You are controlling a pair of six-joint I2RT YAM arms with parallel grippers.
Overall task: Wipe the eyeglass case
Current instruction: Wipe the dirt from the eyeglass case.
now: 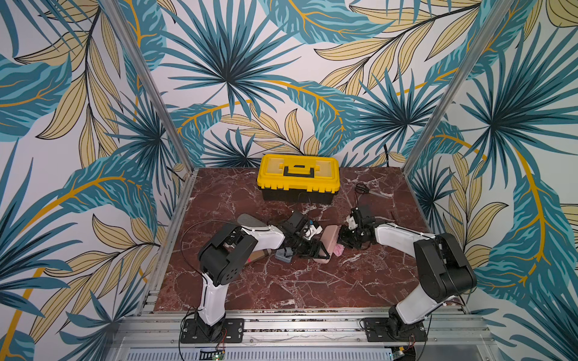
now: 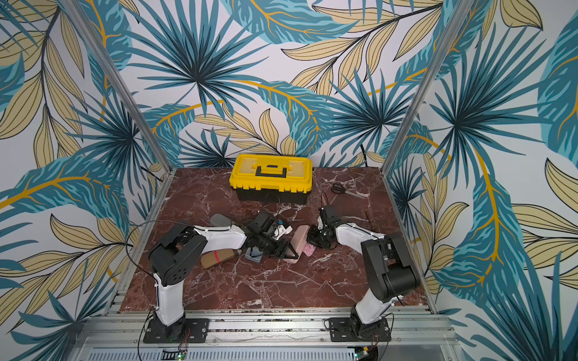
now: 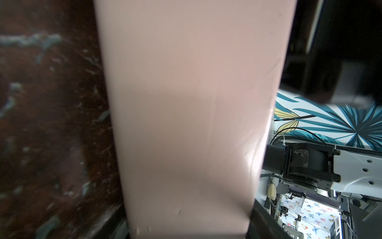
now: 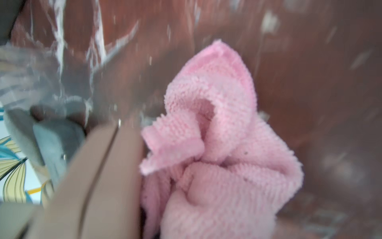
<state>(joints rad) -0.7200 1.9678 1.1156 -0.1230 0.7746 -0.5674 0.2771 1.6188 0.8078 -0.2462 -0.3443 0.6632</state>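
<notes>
Where the eyeglass case (image 1: 330,237) lies: mid-table between the two arms, a pale pink-beige hard case with its length running slantwise from near to far; seen in both top views (image 2: 300,239).
Left gripper (image 1: 320,252): clamped across the near end of the eyeglass case, a black finger on either side. In the left wrist view the case's smooth face (image 3: 186,113) fills most of the frame.
Right gripper (image 1: 344,240): pinched tight on a bunched pink cloth (image 1: 338,249).
Pink cloth: pressed against the right side of the case near its seam, as the right wrist view shows (image 4: 217,144).
Table (image 1: 281,287): red-brown marble with white veins.
Under the left arm: a small blue-grey item (image 1: 283,254), a brown case with a red band (image 2: 219,258) and a grey case (image 2: 220,220).
Back edge: a yellow toolbox (image 1: 298,175), shut.
Far right: scissors (image 1: 362,188), well apart from the arms.
</notes>
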